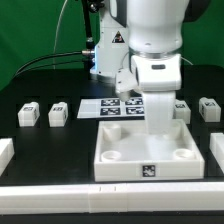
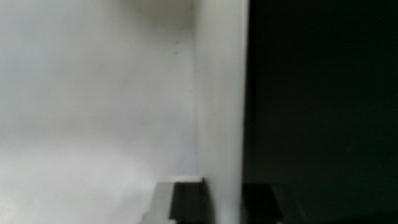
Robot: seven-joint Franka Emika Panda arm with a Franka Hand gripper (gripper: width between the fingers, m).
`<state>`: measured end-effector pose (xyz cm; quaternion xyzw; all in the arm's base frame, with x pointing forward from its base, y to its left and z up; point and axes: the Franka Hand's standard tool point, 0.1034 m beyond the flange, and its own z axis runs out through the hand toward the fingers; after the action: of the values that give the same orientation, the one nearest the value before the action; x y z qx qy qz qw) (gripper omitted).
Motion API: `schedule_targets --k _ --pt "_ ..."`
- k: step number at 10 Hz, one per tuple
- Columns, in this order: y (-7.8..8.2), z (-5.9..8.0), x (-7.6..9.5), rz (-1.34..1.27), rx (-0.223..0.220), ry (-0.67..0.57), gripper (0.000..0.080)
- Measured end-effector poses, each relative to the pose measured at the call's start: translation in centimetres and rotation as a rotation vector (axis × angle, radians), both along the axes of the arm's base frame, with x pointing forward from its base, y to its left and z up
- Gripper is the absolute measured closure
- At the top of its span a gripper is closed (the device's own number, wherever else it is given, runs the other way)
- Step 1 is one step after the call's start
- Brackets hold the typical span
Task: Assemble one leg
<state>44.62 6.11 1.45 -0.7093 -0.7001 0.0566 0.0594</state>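
Observation:
In the exterior view my gripper [image 1: 160, 98] hangs over the far right part of the large white panel [image 1: 115, 168]. It is shut on the panel's far rim, near the far right corner socket. In the wrist view the rim [image 2: 221, 100] is a pale strip running away from between the two dark fingertips of the gripper [image 2: 226, 206]. The white panel [image 2: 89, 100] fills one side and the dark table the other.
Two loose legs [image 1: 28, 114] [image 1: 58, 114] lie at the exterior view's left, and two more [image 1: 181, 108] [image 1: 209, 108] at its right. The marker board [image 1: 118, 106] lies behind the panel. White blocks [image 1: 6, 152] [image 1: 218, 150] stand at both table edges.

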Motion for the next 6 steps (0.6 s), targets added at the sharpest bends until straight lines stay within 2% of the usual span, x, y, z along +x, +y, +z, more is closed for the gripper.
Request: schedule_targets --k 2,6 --pt "1.7 0.0 1.1 -0.008 0.008 -0.009 0.0726" --pt "2.5 0.0 2.2 -0.002 0.014 -0.02 0.0726"
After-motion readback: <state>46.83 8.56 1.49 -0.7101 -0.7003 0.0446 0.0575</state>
